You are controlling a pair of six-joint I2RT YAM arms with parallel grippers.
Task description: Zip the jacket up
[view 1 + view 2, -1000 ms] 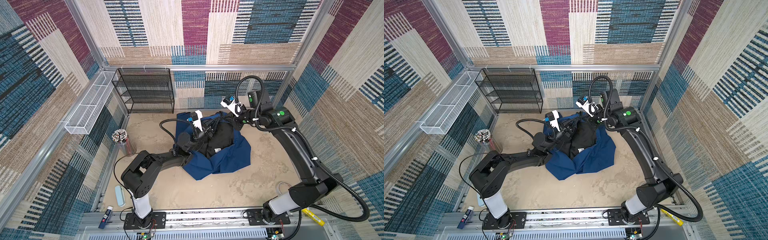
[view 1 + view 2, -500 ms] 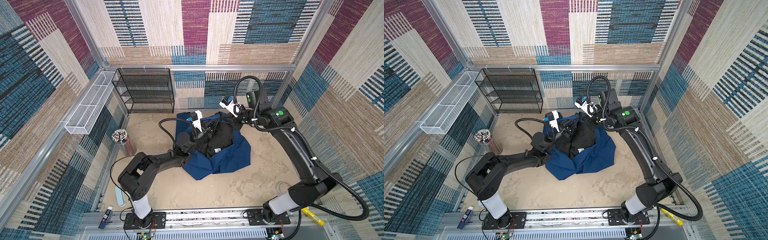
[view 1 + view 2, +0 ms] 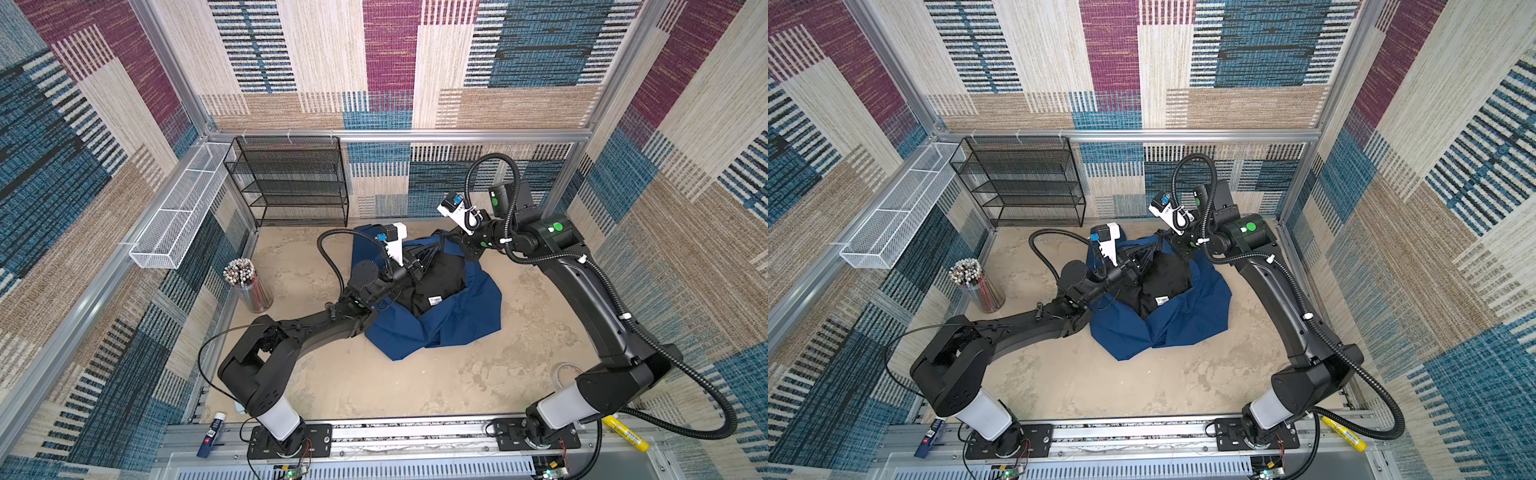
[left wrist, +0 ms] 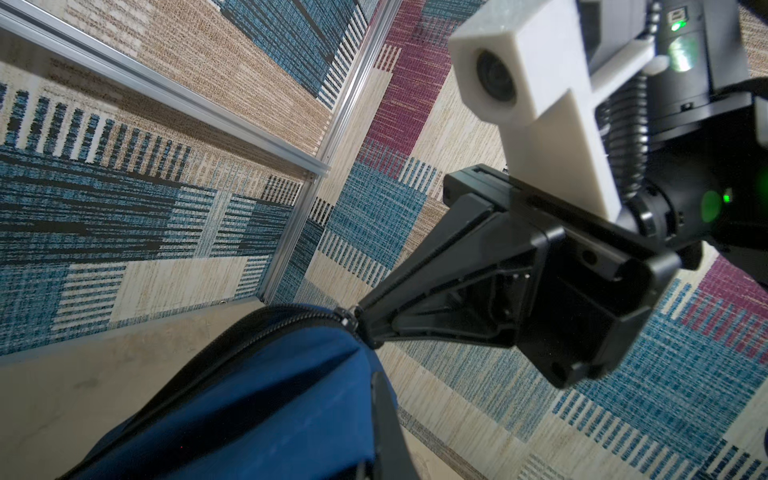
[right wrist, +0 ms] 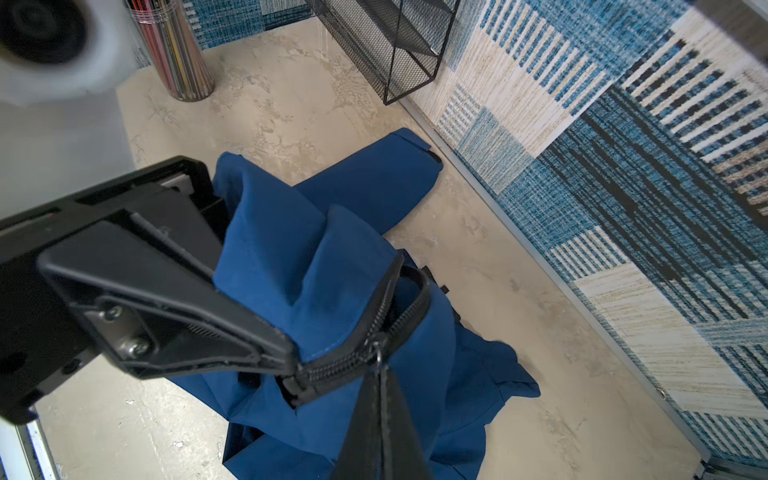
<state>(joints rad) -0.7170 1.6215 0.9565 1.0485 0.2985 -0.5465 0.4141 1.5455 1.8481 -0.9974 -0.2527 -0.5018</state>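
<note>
Eased the right gripper (image 4: pixel 365 322) slightly toward the left gripper (image 5: pixel 291 363) over the last second; the left gripper turned a little as its elbow swung outward. Suggests slack between the 2 grips rather than progress, likely a re-aim before pulling along the teeth.

Right jaws together on the zipper pull (image 5: pixel 379 353); left jaws clamped on the hem of the jacket (image 3: pixel 457 316) at the foot of the zip. Only a short joined run between them, tapes parted beyond the slider.

Heaped mid-desk (image 3: pixel 374 386), navy shell bunched, black lining showing, gripped edge lifted clear. Probably most of the zip buried in that heap, though hard to trace from above.

Around: black mesh rack (image 3: pixel 291 187), white wire basket (image 3: pixel 178 216), cup of pencils (image 3: pixel 247 282), all well apart. In the way: crumpled folds, and the back wall close behind the right arm.
</note>
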